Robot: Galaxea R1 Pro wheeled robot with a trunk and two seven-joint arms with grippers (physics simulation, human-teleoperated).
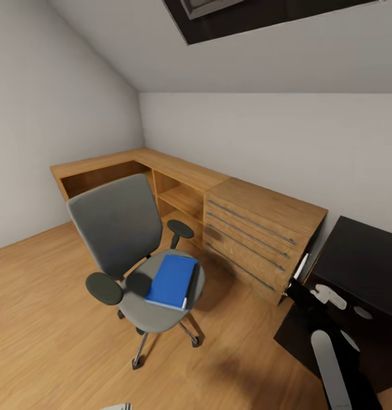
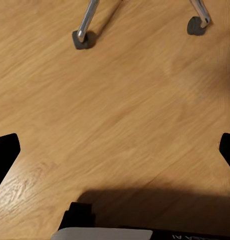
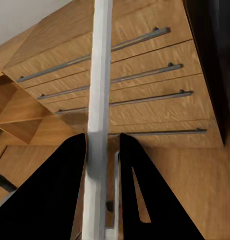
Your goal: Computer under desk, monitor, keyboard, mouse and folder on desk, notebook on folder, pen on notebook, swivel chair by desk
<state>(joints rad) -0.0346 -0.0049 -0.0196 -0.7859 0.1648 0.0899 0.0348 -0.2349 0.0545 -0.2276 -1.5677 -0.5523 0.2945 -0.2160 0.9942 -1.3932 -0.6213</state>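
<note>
The grey-backed swivel chair (image 1: 124, 245) stands on the wooden floor, left of the middle of the room. The bright blue folder (image 1: 172, 280) lies flat on its seat, with a dark strip along its right edge. At the right edge is a corner of the black desk (image 1: 363, 259). My right gripper (image 1: 295, 285) hangs between the desk and the wooden drawer cabinet, shut on the thin white pen (image 1: 301, 266). In the right wrist view the pen (image 3: 102, 60) runs between the black fingers of the gripper (image 3: 102, 140). My left gripper (image 2: 115, 155) is open above bare floor, near the chair's chrome legs (image 2: 84, 30).
A light wooden drawer cabinet (image 1: 258, 233) with long metal handles (image 3: 120, 80) stands against the far wall. A low wooden shelf unit (image 1: 161, 171) continues from it into the corner. The sloped ceiling comes down to the far wall. Open floor (image 1: 53, 319) lies in front of the chair.
</note>
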